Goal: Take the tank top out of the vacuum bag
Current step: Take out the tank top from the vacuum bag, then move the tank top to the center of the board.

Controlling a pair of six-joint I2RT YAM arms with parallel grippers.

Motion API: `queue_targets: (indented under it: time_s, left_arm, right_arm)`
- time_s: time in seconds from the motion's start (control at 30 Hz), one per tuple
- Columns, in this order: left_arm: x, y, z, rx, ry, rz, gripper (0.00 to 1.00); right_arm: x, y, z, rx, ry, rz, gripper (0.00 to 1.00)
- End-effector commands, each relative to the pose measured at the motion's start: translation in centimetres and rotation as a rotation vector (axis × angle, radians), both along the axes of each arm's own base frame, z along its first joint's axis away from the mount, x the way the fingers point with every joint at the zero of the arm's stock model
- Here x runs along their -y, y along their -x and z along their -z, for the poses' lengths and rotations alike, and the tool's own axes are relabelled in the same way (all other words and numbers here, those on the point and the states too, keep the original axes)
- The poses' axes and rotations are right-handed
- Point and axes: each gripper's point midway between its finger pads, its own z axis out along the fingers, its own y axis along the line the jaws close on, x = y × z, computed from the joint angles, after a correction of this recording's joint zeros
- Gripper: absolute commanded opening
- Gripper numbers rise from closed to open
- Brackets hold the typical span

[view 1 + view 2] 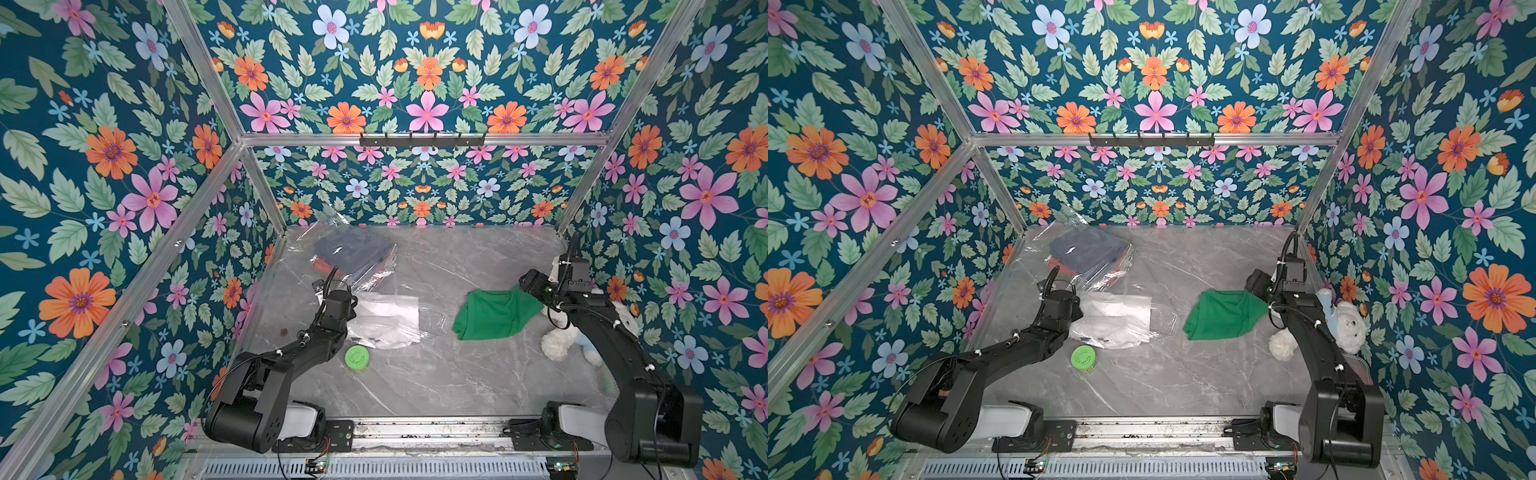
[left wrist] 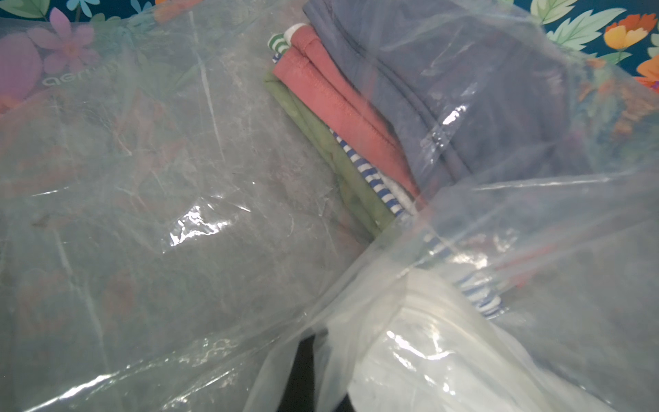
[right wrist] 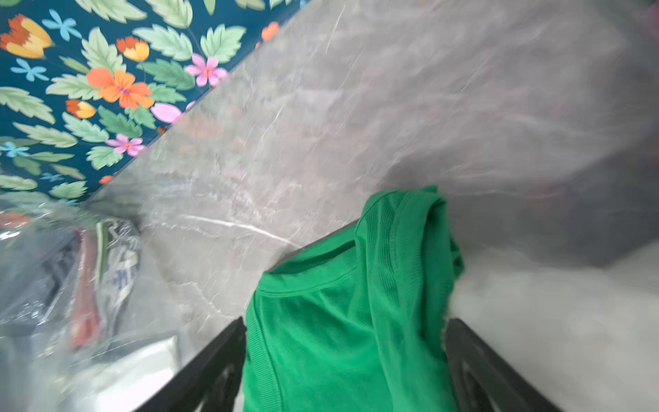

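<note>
Right tool [image 3: 346, 321] released, jaws straddling limp green knit tank top [image 1: 494, 313] beside clear crinkly plastic vacuum bag [image 1: 374, 278]. Likely light, soft; pinch any fold.

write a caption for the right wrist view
green tank top sits in the open right gripper, outside the vacuum bag

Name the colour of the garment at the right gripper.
The garment is bright green; clearest in right wrist view.

One vacuum bag [image 1: 374, 270]; one green tank top [image 1: 490, 316]; one green-lidded jar [image 1: 357, 358]; one plush bear [image 1: 1350, 326].
</note>
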Motion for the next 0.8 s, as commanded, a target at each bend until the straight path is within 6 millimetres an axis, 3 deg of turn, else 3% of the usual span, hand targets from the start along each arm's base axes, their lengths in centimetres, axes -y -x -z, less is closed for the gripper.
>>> queue_targets:
  time_s: [0.0, 0.17, 0.23, 0.4, 0.6, 0.77]
  left_arm:
    - [1.1, -0.7, -0.9, 0.052, 0.054, 0.025, 0.0]
    - [2.1, -1.3, -1.1, 0.053, 0.037, 0.042, 0.0]
    - [2.2, -1.5, -1.1, 0.052, 0.035, 0.044, 0.0]
    - [2.6, -1.7, -1.2, 0.055, 0.034, 0.057, 0.0]
    - [2.9, -1.3, -0.7, 0.045, 0.038, 0.064, 0.0]
    - [3.0, -1.3, -0.7, 0.044, 0.038, 0.069, 0.0]
  right_arm:
    - [1.3, 1.5, -0.7, -0.018, 0.138, 0.036, 0.87]
    - [-2.3, 1.5, -0.1, -0.075, 0.224, -0.103, 0.84]
    - [-3.8, 1.3, 1.5, -0.119, 0.245, -0.14, 0.84]
    - [-7.6, 1.4, 7.0, -0.201, -0.012, -0.154, 0.84]
    - [-9.6, 0.8, 11.8, -0.267, -0.141, -0.158, 0.83]
    - [-10.7, -0.3, 13.6, -0.298, -0.155, -0.196, 0.82]
